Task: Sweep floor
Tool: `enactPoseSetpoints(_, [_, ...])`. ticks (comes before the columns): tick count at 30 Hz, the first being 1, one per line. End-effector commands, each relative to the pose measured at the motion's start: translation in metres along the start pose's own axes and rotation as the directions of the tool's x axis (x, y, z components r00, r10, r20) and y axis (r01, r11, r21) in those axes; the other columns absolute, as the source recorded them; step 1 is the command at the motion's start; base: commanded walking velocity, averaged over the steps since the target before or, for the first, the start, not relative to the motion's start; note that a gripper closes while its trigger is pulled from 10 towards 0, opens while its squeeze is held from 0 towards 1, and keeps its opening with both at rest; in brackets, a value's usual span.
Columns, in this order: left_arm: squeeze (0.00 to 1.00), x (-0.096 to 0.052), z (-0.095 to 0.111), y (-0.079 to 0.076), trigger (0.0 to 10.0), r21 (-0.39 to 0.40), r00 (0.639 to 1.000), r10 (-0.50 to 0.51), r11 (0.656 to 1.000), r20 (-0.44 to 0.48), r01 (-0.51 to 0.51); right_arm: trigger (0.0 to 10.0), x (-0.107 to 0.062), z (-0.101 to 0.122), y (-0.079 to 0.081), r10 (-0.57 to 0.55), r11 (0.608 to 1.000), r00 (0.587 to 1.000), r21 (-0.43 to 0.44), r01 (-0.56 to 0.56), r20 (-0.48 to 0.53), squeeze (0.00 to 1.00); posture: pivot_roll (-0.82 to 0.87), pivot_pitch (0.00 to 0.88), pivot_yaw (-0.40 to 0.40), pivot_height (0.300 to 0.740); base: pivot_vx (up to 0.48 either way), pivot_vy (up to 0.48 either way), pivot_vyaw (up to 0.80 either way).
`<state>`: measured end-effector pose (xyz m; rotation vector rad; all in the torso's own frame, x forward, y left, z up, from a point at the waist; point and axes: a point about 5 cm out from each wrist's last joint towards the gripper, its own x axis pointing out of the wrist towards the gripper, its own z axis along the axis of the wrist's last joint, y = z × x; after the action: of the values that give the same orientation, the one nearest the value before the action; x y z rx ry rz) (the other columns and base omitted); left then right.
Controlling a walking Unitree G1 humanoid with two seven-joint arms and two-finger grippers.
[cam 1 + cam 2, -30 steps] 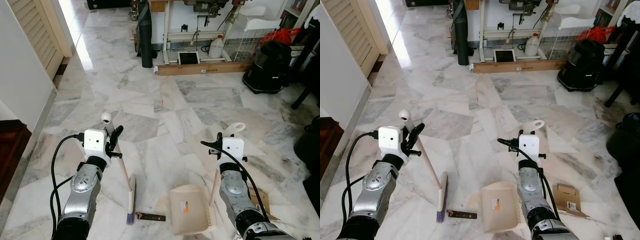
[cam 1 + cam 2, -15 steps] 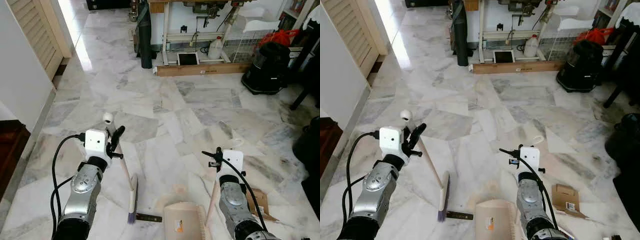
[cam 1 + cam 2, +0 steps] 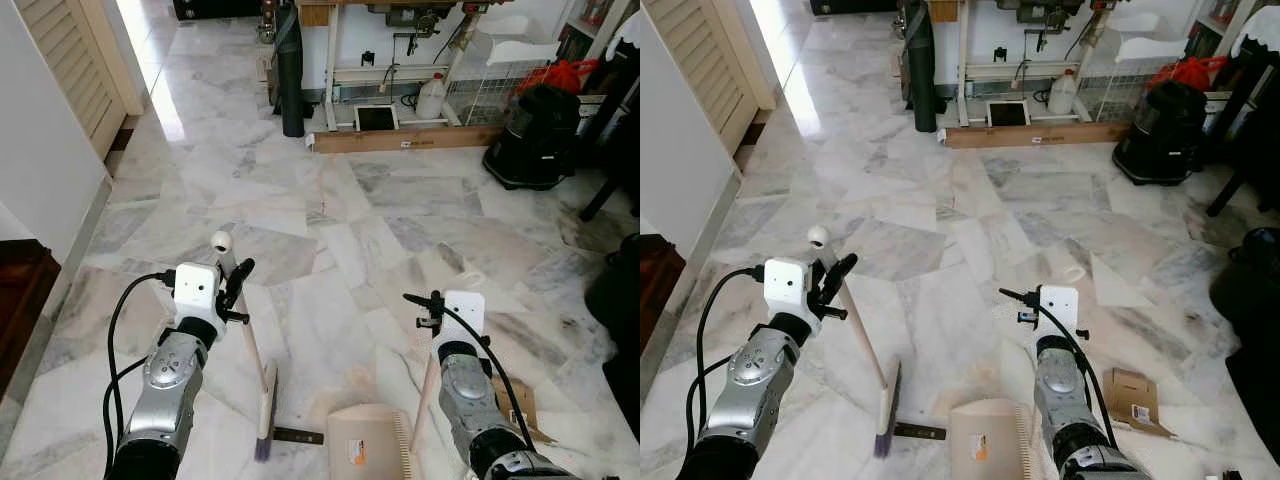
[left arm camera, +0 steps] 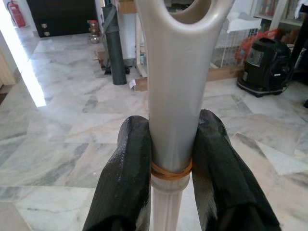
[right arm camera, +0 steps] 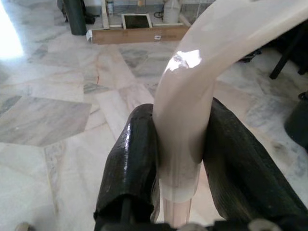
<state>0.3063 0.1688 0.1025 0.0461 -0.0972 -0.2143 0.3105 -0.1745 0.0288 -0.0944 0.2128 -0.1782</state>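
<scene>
Left eye view, broom (image 3: 262,405), dustpan (image 3: 365,450) orange label, unreadable

Head pair: look forward and down from above both arms, taking in the marble floor (image 3: 330,210) ahead of the grippers out to the far wall; the two eyes share nearly this whole scene, slightly offset.
Left wrist: sits just behind the left gripper (image 4: 173,159), looking along its fingers, very near the broom (image 4: 175,96) handle between them.
Right wrist: just behind the right gripper (image 5: 180,159), equally near the dustpan (image 5: 192,96) handle.
Shared: the vacuum (image 3: 535,140) and floor beyond the fingers, seen from head and left wrist.
</scene>
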Motion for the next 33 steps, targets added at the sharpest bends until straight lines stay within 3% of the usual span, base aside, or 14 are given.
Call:
enactPoseSetpoints(1, [0.00, 0.002, 0.007, 0.001, 10.0, 0.012, 1.000, -0.007, 1.000, 0.025, 0.007, 10.0, -0.010, -0.026, 0.004, 0.021, 0.999, 0.988, 0.029, -0.016, -0.156, 0.00, -0.02, 0.091, -0.009, 0.740, 0.000, 0.000, 0.00])
enactPoseSetpoints(14, [0.00, 0.002, 0.006, -0.001, 10.0, 0.008, 1.000, -0.010, 1.000, 0.016, 0.010, 10.0, -0.005, -0.020, 0.014, 0.061, 0.994, 0.978, 0.103, -0.041, -0.199, 0.00, -0.02, 0.095, -0.014, 0.740, 0.000, 0.000, 0.00])
enactPoseSetpoints(20, [0.00, 0.003, 0.006, -0.001, 10.0, 0.009, 1.000, -0.012, 1.000, 0.013, 0.012, 10.0, -0.007, -0.026, 0.015, 0.064, 0.996, 0.966, 0.069, -0.048, -0.252, 0.00, -0.02, 0.094, -0.013, 0.740, 0.000, 0.000, 0.00])
enactPoseSetpoints(25, [0.00, 0.002, 0.005, -0.001, 10.0, 0.009, 1.000, -0.010, 1.000, 0.013, 0.010, 10.0, -0.002, -0.014, 0.011, 0.040, 0.995, 0.983, 0.096, -0.023, -0.181, 0.00, -0.02, 0.093, -0.013, 0.740, 0.000, 0.000, 0.00])
enactPoseSetpoints(29, [0.00, 0.002, 0.006, -0.001, 10.0, 0.010, 1.000, -0.006, 1.000, 0.016, 0.005, 10.0, 0.006, 0.013, 0.005, -0.003, 0.995, 1.000, 0.096, 0.004, -0.009, 0.00, -0.02, 0.094, -0.011, 0.740, 0.000, 0.000, 0.00])
enactPoseSetpoints(33, [0.00, 0.003, 0.006, 0.000, 10.0, 0.010, 1.000, -0.003, 1.000, 0.019, 0.003, 10.0, 0.008, 0.027, 0.003, -0.021, 0.995, 0.996, 0.102, 0.013, 0.084, 0.00, -0.02, 0.094, -0.011, 0.740, 0.000, 0.000, 0.00])
